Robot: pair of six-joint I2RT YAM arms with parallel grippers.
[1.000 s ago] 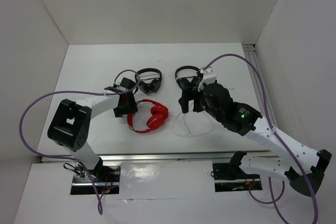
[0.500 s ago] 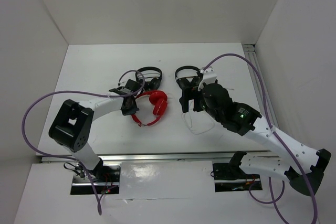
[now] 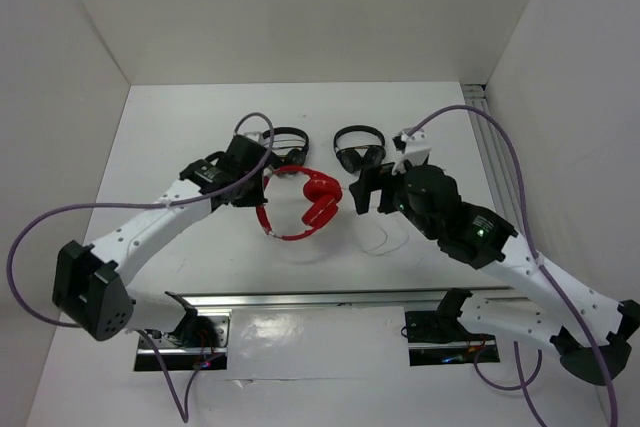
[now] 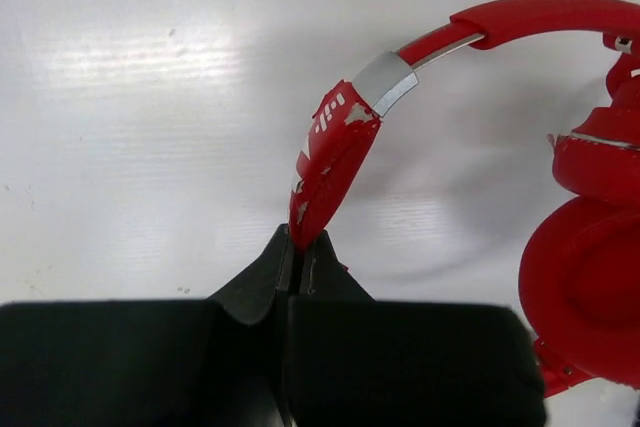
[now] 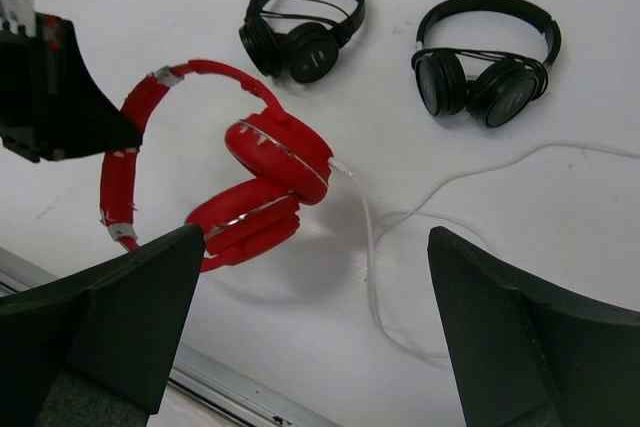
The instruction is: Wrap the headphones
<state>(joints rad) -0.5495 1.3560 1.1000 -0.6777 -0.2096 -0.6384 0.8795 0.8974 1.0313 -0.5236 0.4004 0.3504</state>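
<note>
The red headphones hang a little above the white table, earcups together and lowest. My left gripper is shut on the red, silver-edged headband, which is pinched between its black fingertips. The thin white cable runs from an earcup down onto the table in loose loops. My right gripper stands wide open just right of the earcups, above the cable, with nothing between its fingers.
Two smaller black headphones lie on the table behind the red pair. A metal rail runs along the near table edge. White walls close in the left, back and right sides.
The left gripper closed on the headband and lifted the red headphones up, away from the near edge and to the right. The cable trailed along. The right gripper shifted slightly right, still open.
</note>
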